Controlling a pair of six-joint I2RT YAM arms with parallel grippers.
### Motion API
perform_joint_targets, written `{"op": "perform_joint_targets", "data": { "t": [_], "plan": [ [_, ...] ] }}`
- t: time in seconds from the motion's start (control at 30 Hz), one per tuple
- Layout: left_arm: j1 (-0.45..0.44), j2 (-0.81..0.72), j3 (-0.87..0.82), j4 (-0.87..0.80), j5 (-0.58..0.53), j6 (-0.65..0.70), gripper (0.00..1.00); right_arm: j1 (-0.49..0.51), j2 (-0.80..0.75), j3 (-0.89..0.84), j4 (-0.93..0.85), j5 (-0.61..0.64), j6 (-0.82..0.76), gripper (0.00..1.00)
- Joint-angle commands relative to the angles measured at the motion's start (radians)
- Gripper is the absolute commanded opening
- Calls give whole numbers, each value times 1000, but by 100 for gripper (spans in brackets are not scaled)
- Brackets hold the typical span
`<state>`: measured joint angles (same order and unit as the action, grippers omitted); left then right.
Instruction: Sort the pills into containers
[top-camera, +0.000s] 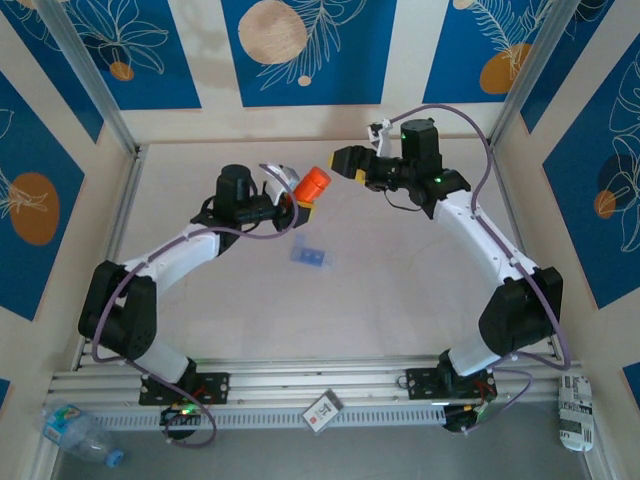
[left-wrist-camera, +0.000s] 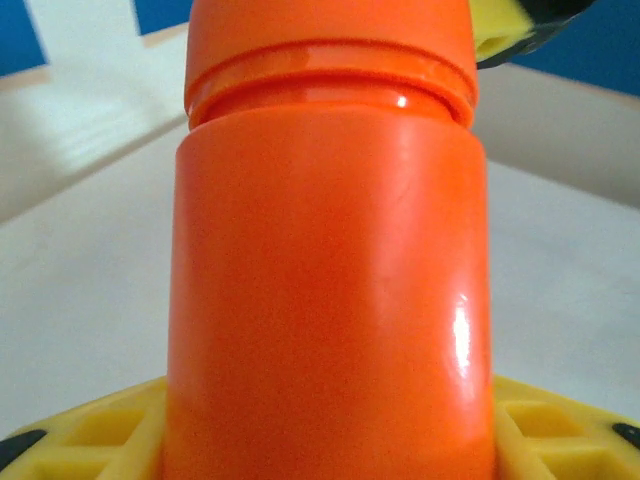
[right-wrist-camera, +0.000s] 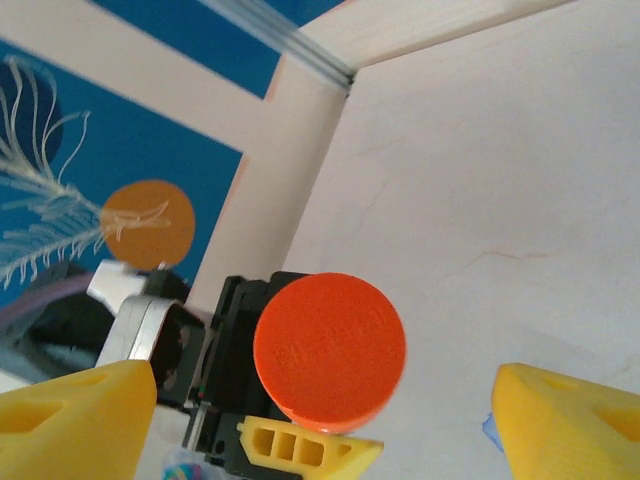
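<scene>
An orange cylindrical bottle (top-camera: 313, 184) with its cap (right-wrist-camera: 330, 350) on is held lying sideways above the table, my left gripper (top-camera: 300, 203) shut on its body (left-wrist-camera: 330, 300). The yellow fingers (left-wrist-camera: 100, 440) show on either side of it. My right gripper (top-camera: 347, 163) stands open just beyond the cap, level with it and facing it. Its fingertips (right-wrist-camera: 90, 420) are spread wide, touching nothing. The blue translucent containers box (top-camera: 310, 256) lies flat on the table, below and in front of the bottle. The pills are out of view.
Aluminium frame posts (top-camera: 95, 95) and patterned walls close in the back and sides of the table. Beyond the near rail lie a plastic water bottle (top-camera: 80, 435), a small card (top-camera: 322, 411) and a crumpled packet (top-camera: 575, 410).
</scene>
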<state>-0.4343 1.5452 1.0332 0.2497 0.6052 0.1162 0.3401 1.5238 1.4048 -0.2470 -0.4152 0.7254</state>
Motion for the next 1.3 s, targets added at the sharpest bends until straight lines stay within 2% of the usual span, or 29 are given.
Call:
{"op": "perform_joint_targets", "data": {
  "t": [0.0, 0.53, 0.83, 0.9, 1.1, 1.17, 1.27],
  "plan": [
    [-13, -42, -19, 14, -137, 114, 0, 9, 0, 23, -76, 102, 170, 87],
    [-43, -22, -1, -29, -147, 172, 0, 103, 114, 119, -109, 151, 186, 87],
    [-47, -20, -2, -26, -145, 168, 0, 126, 144, 129, -102, 137, 190, 81],
    [-49, -20, 0, -24, -145, 167, 0, 130, 144, 127, -99, 136, 190, 78],
    [-49, -19, 2, -20, -144, 161, 0, 137, 144, 123, -91, 125, 188, 60],
    [-49, -18, 4, -17, -142, 154, 0, 139, 143, 120, -87, 117, 181, 48],
    [-48, -16, 6, -11, -124, 142, 0, 134, 143, 118, -86, 112, 156, 38]
  ]
}}
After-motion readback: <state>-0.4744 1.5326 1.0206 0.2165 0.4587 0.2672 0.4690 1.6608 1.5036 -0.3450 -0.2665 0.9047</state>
